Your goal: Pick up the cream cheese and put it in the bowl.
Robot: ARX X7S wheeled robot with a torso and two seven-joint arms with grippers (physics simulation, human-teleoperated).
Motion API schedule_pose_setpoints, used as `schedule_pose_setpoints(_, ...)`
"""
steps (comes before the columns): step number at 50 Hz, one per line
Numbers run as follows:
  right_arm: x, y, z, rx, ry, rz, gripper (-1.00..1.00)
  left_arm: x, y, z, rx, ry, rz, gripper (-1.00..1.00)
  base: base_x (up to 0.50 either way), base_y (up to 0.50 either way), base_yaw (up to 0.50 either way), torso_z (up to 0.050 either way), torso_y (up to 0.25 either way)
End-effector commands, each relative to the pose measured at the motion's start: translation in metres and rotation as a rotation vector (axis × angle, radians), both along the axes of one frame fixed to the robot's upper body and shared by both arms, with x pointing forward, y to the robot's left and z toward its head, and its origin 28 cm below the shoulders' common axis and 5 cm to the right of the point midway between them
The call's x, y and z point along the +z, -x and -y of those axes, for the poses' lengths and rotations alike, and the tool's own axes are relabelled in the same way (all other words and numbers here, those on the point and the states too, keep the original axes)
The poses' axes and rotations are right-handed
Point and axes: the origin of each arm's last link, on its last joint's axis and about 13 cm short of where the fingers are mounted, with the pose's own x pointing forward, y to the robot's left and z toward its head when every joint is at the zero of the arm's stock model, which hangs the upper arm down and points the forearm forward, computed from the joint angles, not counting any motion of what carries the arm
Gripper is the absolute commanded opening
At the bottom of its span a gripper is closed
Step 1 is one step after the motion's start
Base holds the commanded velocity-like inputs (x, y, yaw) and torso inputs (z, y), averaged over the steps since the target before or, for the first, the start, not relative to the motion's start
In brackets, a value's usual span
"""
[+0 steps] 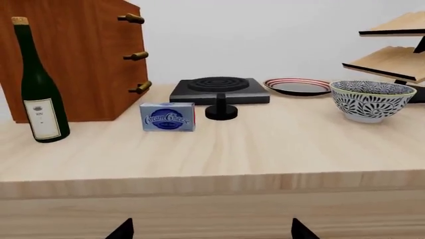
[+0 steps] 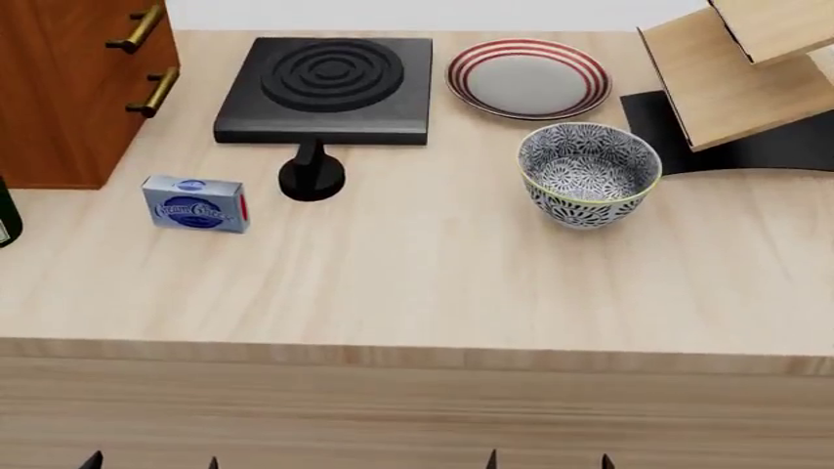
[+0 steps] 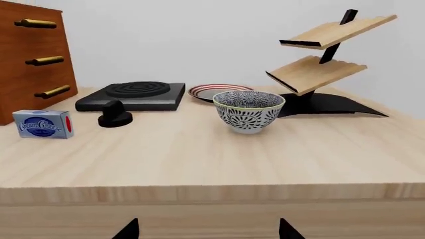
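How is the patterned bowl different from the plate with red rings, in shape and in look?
The bowl is deep with high walls; the plate is flat and shallow. The bowl carries a dense black-and-white pattern and a yellowish rim; the plate is plain pale with red rings. Both are round, empty and upright on the table.

Only the dark tips of my fingers show. My left gripper (image 2: 150, 461) and right gripper (image 2: 549, 459) both sit low with their tips spread well apart, holding nothing and touching nothing.
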Motion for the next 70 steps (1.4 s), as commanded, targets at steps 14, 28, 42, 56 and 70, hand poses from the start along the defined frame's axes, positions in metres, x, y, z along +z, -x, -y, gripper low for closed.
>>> schedule_pose_setpoints(14, -0.004, -0.002, -0.002, -0.003, 0.031, -0.003, 1.0, 0.004, 0.001, 0.001, -0.002, 0.005, 0.008, 1.0, 0.15, 0.0, 0.0, 0.013, 0.003)
schedule_pose_setpoints(28, -0.003, -0.002, -0.001, -0.011, 0.038, 0.001, 1.0, 0.0, -0.002, 0.0, 0.002, -0.01, 0.013, 1.0, 0.23, 0.0, 0.0, 0.0, 0.0)
schedule_pose_setpoints(42, -0.003, -0.002, -0.002, -0.014, 0.052, 0.004, 1.0, -0.003, -0.003, 0.0, 0.002, -0.012, 0.012, 1.0, 0.22, 0.07, 0.0, 0.0, 0.0)
schedule_pose_setpoints(56, -0.004, -0.003, -0.002, -0.016, 0.05, 0.005, 1.0, -0.006, -0.004, -0.001, 0.013, -0.022, 0.022, 1.0, 0.23, 0.1, 0.0, 0.0, 0.0)
schedule_pose_setpoints(70, -0.004, -0.003, -0.002, -0.018, 0.051, 0.007, 1.0, -0.008, -0.004, 0.0, 0.012, -0.032, 0.02, 1.0, 0.23, 0.1, 0.0, 0.0, 0.0)
